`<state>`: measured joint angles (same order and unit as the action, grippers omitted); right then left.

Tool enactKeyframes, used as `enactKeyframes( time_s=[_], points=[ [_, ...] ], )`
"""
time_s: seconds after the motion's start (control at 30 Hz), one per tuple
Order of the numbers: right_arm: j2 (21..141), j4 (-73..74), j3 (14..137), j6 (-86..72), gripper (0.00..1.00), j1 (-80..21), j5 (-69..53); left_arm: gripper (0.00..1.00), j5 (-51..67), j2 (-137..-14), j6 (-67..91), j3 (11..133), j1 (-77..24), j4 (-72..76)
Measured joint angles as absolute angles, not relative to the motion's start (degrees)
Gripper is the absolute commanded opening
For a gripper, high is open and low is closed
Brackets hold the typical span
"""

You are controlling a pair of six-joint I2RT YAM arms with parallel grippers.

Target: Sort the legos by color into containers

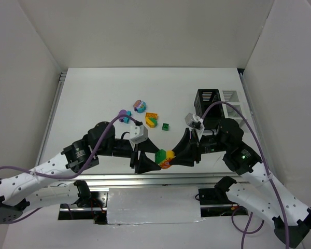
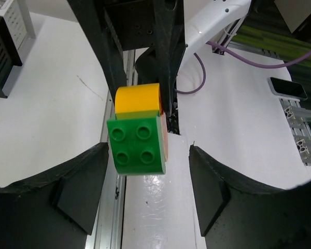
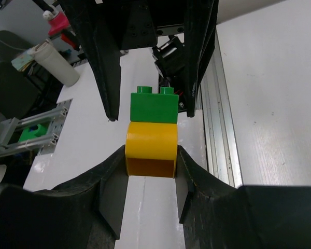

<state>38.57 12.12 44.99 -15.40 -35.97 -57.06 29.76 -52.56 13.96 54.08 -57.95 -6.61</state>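
Observation:
A green lego (image 1: 160,155) is stuck to a yellow lego (image 1: 169,155), held above the table's near edge between the two arms. My right gripper (image 3: 151,155) is shut on the yellow lego (image 3: 151,142), with the green lego (image 3: 154,107) sticking out beyond its fingertips. My left gripper (image 2: 147,158) faces it, open. Its fingers (image 2: 88,176) flank the green lego (image 2: 137,145) with a gap on the right side; the yellow lego (image 2: 138,98) sits behind. The containers stand at the back right: a black one (image 1: 208,99) and a white one (image 1: 231,96).
Loose legos lie mid-table: a purple one (image 1: 124,112), a teal one (image 1: 128,120), a pink and teal stack (image 1: 139,106), a yellow and orange piece (image 1: 151,120) and a small green one (image 1: 166,126). White walls enclose the table.

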Motion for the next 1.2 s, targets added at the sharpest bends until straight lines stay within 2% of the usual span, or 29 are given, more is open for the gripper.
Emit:
enactKeyframes(
  time_s=[0.17,0.27,0.3,0.53,0.63,0.67,0.97,1.2],
  points=[
    [41.0,11.7,45.1,-14.9,0.00,-36.0,-58.4,0.76,30.2,-54.5,14.1,54.1,-58.0,-5.9],
    [42.2,12.1,45.4,-14.0,0.00,-36.1,-58.5,0.66,30.2,-54.9,15.0,54.1,-58.0,-5.7],
    [42.2,12.1,45.5,-13.8,0.00,-36.2,-58.5,0.59,30.1,-54.9,15.2,54.1,-57.9,-5.6],
    [41.8,13.1,45.9,-10.2,0.00,-37.0,-58.2,0.26,28.9,-55.0,16.6,54.1,-57.9,-5.1],
    [41.6,13.3,45.9,-9.3,0.00,-37.0,-58.2,0.04,28.5,-54.9,16.6,54.1,-57.9,-5.1],
    [41.6,13.3,45.9,-9.0,0.00,-37.0,-58.2,0.00,28.4,-55.0,16.6,54.1,-57.9,-5.1],
    [41.7,10.1,43.5,-6.3,0.00,-36.9,-58.1,0.00,26.1,-54.1,16.6,54.2,-57.4,-7.0],
    [48.0,7.5,40.1,-4.8,0.00,-34.5,-61.0,0.00,22.2,-52.8,18.4,60.9,-53.8,-11.4]
  ],
)
